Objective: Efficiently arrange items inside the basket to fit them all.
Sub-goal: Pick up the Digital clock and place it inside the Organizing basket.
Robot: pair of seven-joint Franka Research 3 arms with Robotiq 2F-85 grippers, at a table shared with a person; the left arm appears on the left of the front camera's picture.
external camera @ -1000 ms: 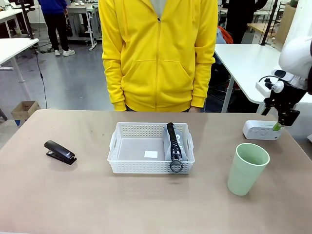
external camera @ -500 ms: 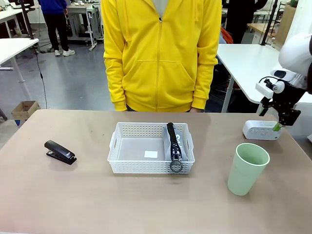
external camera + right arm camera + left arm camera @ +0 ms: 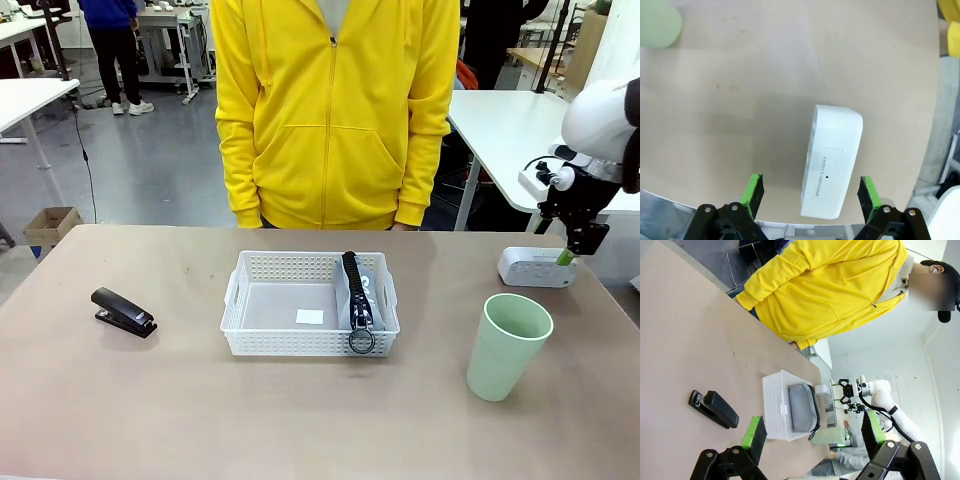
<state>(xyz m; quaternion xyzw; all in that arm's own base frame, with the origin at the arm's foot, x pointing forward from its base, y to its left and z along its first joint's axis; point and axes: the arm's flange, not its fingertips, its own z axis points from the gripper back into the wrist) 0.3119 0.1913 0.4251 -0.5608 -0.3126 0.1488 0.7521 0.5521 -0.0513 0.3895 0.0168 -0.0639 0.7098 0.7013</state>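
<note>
One basket (image 3: pixel 238 290), pouch (image 3: pixel 370 292), stapler (image 3: pixel 123 311), cup (image 3: pixel 508 347), box (image 3: pixel 535 267)

Brown table (image 3: pixel 150 410): stapler (image 3: pixel 124 311) left, basket (image 3: pixel 290 342) centre, white box (image 3: pixel 537 267) and cup (image 3: pixel 508 345) right.

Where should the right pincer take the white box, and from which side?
Come down from above and pinch the white box across its narrow width, on its two long sides. It stands with its snooze button up, lengthwise inside the open right pincer but nearer one pad, so centre first.
</note>
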